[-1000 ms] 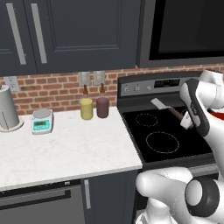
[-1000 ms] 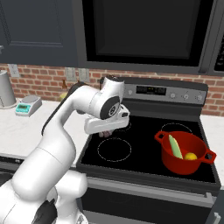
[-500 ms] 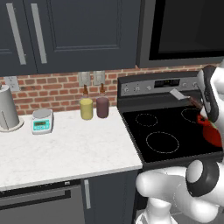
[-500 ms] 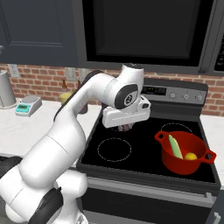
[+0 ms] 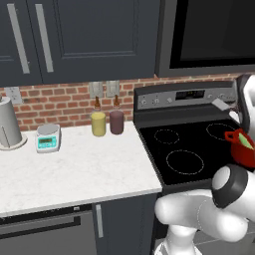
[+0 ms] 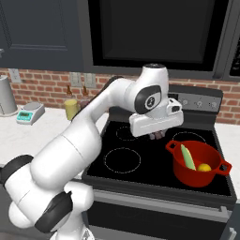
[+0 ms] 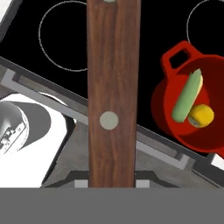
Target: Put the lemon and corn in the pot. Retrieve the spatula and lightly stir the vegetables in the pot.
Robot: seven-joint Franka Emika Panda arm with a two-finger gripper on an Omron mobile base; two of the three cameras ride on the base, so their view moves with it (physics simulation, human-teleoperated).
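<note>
Jaws clenched on the spatula (image 7: 113, 87) by its brown handle: it looks light and stiff, so holding it mid-handle should steer it well for stirring lemon (image 7: 201, 115) and corn (image 7: 187, 97) in the pot (image 7: 173, 105).

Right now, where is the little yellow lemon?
The small bright yellow lemon lies inside the round red pot on the stove's front right burner, touching the green-husked corn cob beside it.

Both base views look forward and down from behind the arm, left and right, sharing the stove (image 5: 184, 149) and red pot (image 6: 199, 164), while the hand view looks straight down, close along the spatula (image 7: 113, 94).
</note>
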